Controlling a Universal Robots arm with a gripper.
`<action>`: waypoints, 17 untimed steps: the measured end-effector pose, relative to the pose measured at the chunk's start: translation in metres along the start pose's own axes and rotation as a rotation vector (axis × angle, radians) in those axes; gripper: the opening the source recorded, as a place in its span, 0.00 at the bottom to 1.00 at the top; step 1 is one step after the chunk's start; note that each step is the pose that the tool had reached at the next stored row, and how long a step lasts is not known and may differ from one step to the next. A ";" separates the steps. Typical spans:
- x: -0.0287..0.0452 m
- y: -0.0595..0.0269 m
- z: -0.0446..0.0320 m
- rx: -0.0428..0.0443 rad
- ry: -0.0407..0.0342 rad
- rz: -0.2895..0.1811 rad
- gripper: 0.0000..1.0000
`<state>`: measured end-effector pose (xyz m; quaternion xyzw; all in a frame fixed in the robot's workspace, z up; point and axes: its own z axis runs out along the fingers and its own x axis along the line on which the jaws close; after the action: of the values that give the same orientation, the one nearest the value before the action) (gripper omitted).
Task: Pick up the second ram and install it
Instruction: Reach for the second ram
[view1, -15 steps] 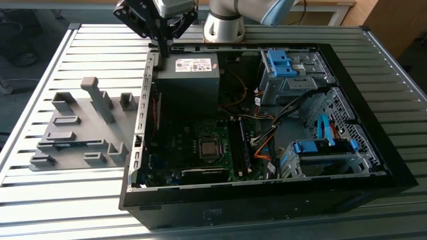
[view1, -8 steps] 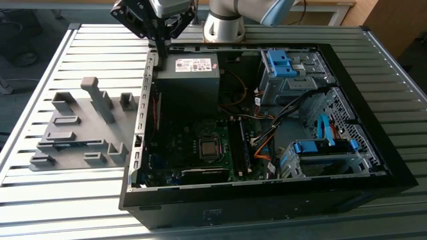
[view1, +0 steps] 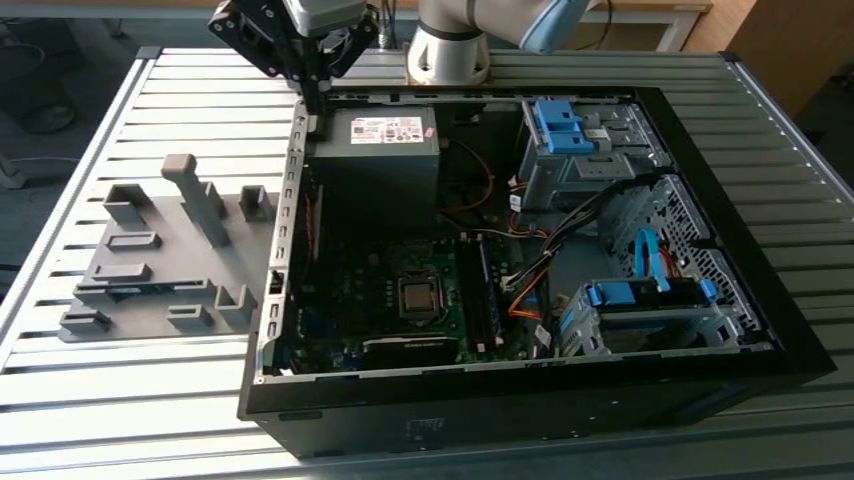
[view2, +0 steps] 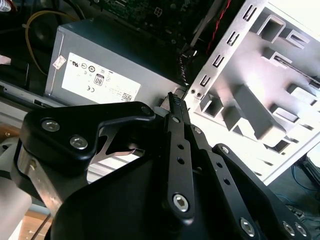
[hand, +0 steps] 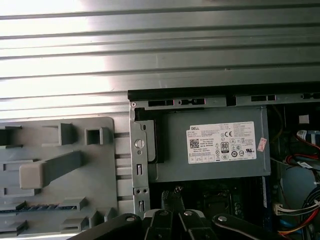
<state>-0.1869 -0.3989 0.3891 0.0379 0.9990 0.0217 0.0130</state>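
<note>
Hovering over the far corner of the open computer case (view1: 534, 400), just beside the grey power supply (view1: 384, 150), the claw (view1: 316, 105) has its fingers (view2: 177, 145) pressed together with nothing between them. The second ram (hand: 36, 206) looks to be the thin blue-green strip lying in a slot of the grey holder tray (view1: 167, 255). That tray sits on the slatted desk (view1: 80, 400) at the exterior view's left of the case, well apart from the claw. A closed claw lowered onto the stick could knock or crack it. A skewed grip on so thin a board could let it tilt, slip, or snag the case's metal wall.
</note>
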 end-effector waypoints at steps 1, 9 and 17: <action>0.0008 -0.0001 0.0000 0.0000 -0.0001 0.000 0.11; 0.0066 -0.0005 0.0001 -0.0001 -0.0001 0.000 0.11; 0.0124 -0.0010 0.0001 -0.0001 -0.0001 0.000 0.11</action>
<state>-0.1993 -0.3989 0.3887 0.0379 0.9990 0.0217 0.0131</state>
